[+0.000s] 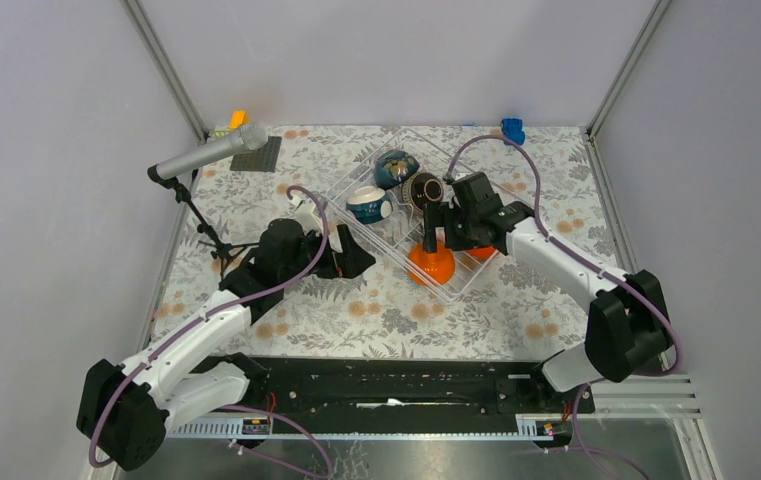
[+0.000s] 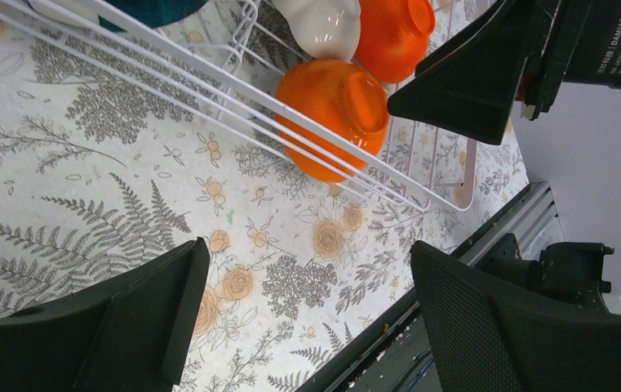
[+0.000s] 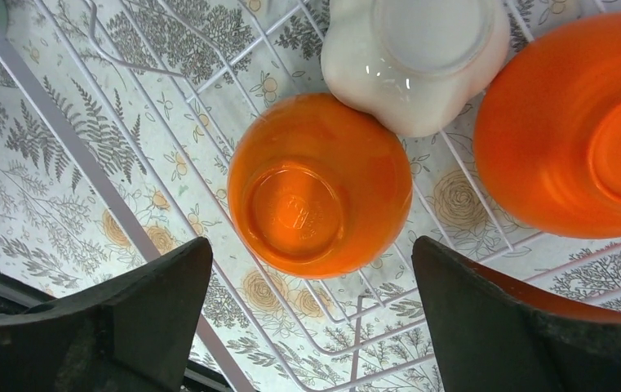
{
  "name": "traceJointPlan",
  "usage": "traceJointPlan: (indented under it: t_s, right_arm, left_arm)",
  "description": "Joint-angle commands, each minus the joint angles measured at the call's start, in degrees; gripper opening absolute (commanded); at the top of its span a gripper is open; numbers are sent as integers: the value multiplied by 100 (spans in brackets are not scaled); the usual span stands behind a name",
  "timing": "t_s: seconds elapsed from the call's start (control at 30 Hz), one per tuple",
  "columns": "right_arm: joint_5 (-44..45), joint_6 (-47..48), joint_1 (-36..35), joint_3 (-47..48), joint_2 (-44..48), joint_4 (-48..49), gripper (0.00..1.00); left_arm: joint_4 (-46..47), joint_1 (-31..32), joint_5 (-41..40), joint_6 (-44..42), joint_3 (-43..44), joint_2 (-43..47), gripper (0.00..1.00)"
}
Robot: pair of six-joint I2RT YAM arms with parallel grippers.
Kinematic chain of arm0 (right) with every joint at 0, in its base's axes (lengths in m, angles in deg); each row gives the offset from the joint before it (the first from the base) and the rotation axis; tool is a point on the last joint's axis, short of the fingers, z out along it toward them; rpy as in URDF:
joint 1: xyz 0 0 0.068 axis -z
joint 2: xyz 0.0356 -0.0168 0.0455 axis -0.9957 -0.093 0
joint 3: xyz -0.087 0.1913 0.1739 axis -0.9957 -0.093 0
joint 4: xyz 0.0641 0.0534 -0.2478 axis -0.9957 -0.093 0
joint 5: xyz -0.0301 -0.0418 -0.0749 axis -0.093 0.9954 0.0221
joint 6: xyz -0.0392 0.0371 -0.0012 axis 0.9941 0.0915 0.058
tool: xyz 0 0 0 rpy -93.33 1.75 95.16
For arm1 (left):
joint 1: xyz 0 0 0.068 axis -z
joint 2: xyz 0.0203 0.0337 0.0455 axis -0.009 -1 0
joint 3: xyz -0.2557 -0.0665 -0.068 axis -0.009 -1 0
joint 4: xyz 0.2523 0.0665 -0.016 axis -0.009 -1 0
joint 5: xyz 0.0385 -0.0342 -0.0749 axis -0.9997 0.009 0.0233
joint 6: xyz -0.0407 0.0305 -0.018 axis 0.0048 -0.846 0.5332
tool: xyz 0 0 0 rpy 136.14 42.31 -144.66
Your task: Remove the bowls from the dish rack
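Note:
The dish rack (image 1: 386,243) is a clear wire tray in the middle of the table. It holds a dark blue patterned bowl (image 1: 396,168), a dark brown bowl (image 1: 424,188) and a white and blue bowl (image 1: 368,205). An upturned orange bowl (image 3: 315,188) lies in its near corner, beside a cream bowl (image 3: 417,57) and a second orange bowl (image 3: 572,122). My right gripper (image 3: 311,302) hangs open just above the near orange bowl (image 1: 431,265), holding nothing. My left gripper (image 2: 307,310) is open over bare tablecloth, just outside the rack (image 2: 209,73), with the orange bowl (image 2: 335,114) ahead of it.
A microphone on a stand (image 1: 211,155) leans over the table's far left, above a dark grey plate (image 1: 259,158). A blue toy block (image 1: 512,130) sits at the far right edge and an orange block (image 1: 239,118) at the far left. The black base rail (image 1: 406,370) runs along the near edge.

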Motion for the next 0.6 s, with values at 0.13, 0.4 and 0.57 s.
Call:
traceJointPlan:
  t_s: [0.13, 0.4, 0.57]
  right_arm:
    - [19, 286, -221, 305, -621, -355, 100]
    - [-10, 329, -303, 461, -1053, -344, 100]
    - [190, 244, -306, 425, -1269, -256, 100]
  left_arm:
    - [638, 19, 315, 261, -358, 139, 99]
    - [1056, 20, 382, 473, -745, 233, 99]
    - [1188, 20, 331, 506, -883, 239, 99]
